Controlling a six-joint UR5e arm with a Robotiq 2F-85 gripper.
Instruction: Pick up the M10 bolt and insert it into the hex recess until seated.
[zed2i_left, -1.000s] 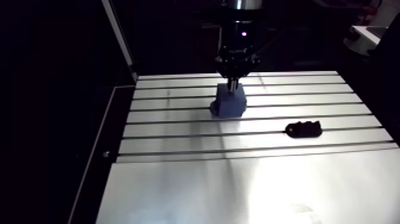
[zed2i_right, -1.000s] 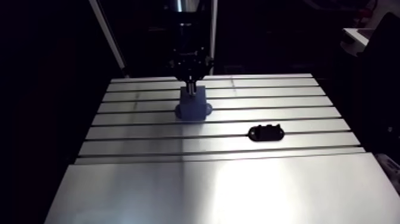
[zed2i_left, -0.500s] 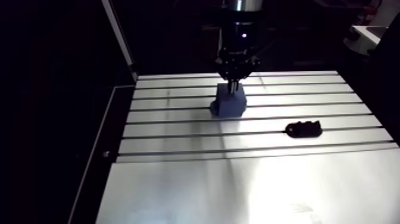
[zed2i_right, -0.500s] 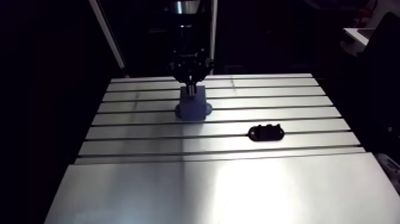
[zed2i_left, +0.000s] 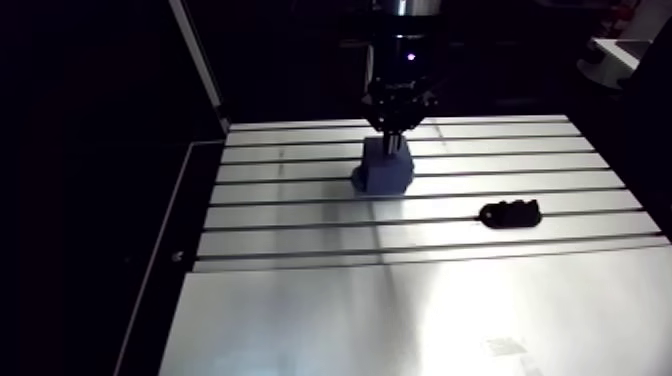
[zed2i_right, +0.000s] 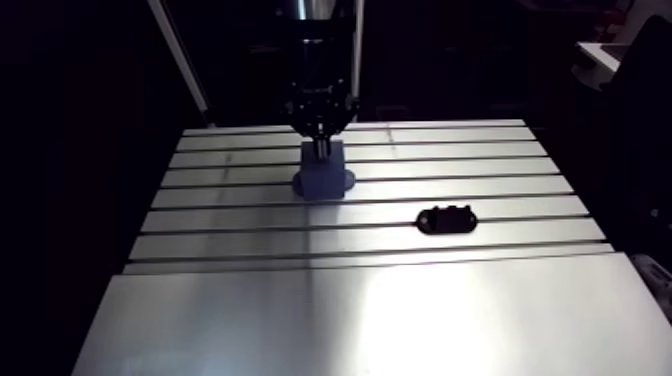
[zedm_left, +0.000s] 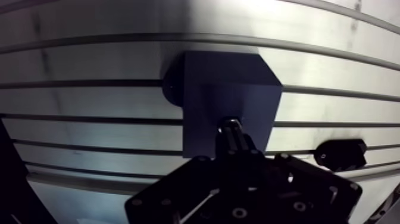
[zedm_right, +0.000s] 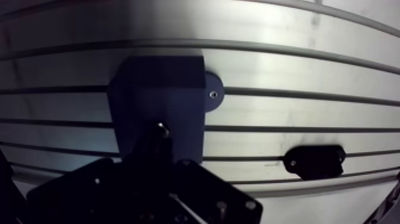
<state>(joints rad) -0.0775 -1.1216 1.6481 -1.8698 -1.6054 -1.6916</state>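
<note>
Bench (zed2i_left: 400, 310): bare aluminium, long slots (zedm_left: 89, 84) running across its far half, smooth plate nearer the camera. Arm view, left to right: a blue block (zed2i_left: 383, 172) stands upright on the slotted part, left of centre. The tool (zedm_left: 233, 132) comes straight down onto the block's top. Well to the right and nearer the camera, a small black piece (zed2i_left: 510, 213) lies flat beside a slot, apart from the block. Tool state, from the wrist view: narrow, the two fingers (zedm_left: 238, 142) drawn close with only a slim gap. In that gap is pinched the bolt (zedm_right: 161, 127), which shows as a small dull-metal end just at the fingertips. The bolt stands upright over the block's top face, near its middle. Its lower end is hidden by the fingers, so I cannot tell how deep it sits in the block, or whether it is seated. Block: dark blue, matte, square-sided. It rests on a wider rounded base, of which one ear (zedm_right: 212, 94) shows a small screw. In the wrist view the black piece is off to one side of the tool, clear of the fingers, oblong with rounded ends.
</note>
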